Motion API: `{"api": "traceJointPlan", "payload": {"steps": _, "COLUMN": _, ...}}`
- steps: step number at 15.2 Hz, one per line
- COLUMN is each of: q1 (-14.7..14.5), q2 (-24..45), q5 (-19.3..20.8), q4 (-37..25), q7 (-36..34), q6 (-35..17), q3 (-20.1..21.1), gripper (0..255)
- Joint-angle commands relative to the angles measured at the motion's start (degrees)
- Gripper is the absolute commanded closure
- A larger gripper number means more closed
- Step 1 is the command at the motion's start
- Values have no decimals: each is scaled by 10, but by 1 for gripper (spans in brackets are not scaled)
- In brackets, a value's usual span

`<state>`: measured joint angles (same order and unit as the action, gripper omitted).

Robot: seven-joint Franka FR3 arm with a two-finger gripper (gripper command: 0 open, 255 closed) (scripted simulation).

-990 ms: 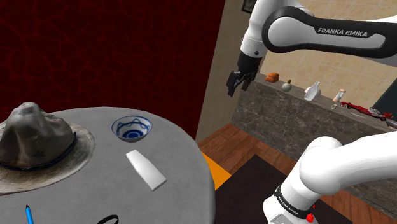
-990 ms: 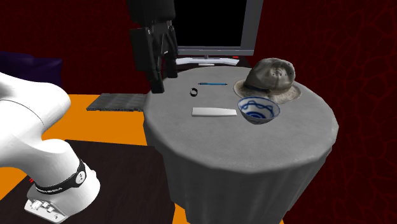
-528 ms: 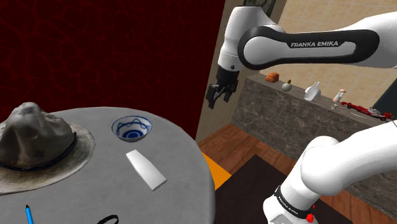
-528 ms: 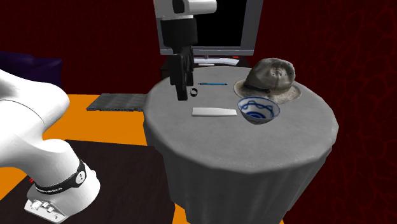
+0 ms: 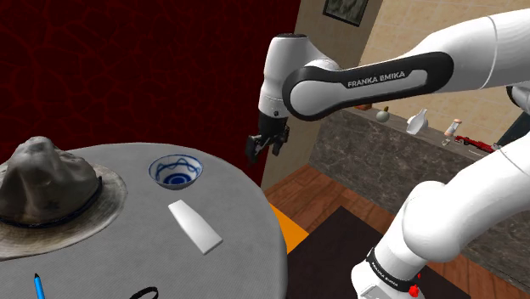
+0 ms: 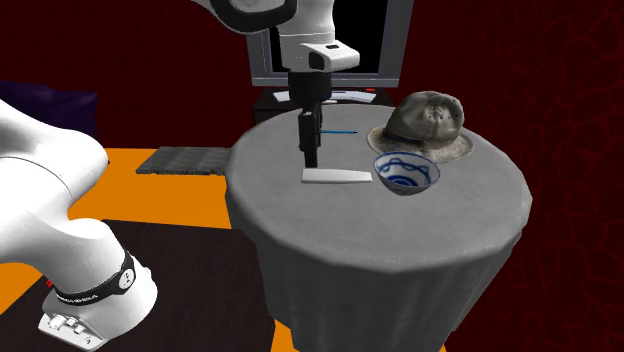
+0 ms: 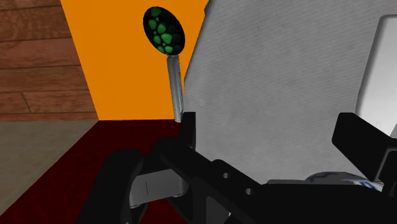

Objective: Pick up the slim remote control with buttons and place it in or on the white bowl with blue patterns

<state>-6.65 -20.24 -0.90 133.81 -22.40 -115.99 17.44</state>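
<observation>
The round grey table is the biggest thing under me. I hang above its rim: looking along my fingers, I see cloth beneath one finger and orange floor beneath the other. The hat sits on the far side of the table from me, well out of the way. The bowl, white with blue swirls, stands nearer me than the hat. The remote, drawn as a plain pale slab, lies flat on the cloth just beside the bowl and touches nothing. One short end points at the bowl and its long axis runs away from it. My gripper is empty, its fingers spread wide and pointing down. The remote is below me and off to one side, beyond one finger rather than in the gap between the two. I judge the coming move turns on that offset. I should shift sideways until the slab's middle sits under the gap, turn the wrist so the fingers straddle its narrow width across the long axis, then come down. Both long sides of the remote have open cloth beside them, so my fingers have room. The bowl's wall at one end and the table's edge are the limits to mind. A pen lies farther off and is no obstacle.
</observation>
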Motion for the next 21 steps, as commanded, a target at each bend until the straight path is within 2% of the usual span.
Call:
{"api": "traceJointPlan", "payload": {"steps": 1, "q1": -4, "q2": 37, "q5": 1, "q4": -12, "q7": -19, "q6": -21, "q3": 15, "gripper": 0}}
{"api": "traceJointPlan", "payload": {"steps": 6, "q1": -15, "q2": 130, "q5": 18, "q4": -49, "q7": -69, "q6": -67, "q3": 50, "gripper": 0}}
{"api": "traceJointPlan", "payload": {"steps": 12, "q1": -37, "q2": 253, "q5": 60, "q4": -114, "q7": -135, "q6": -107, "q3": 79, "gripper": 0}}
{"api": "traceJointPlan", "payload": {"steps": 19, "q1": -87, "q2": 399, "q5": 119, "q4": -218, "q7": -203, "q6": -127, "q3": 83, "gripper": 0}}
{"api": "traceJointPlan", "payload": {"steps": 21, "q1": -89, "q2": 408, "q5": 124, "q4": -214, "q7": -207, "q6": -139, "q3": 80, "gripper": 0}}
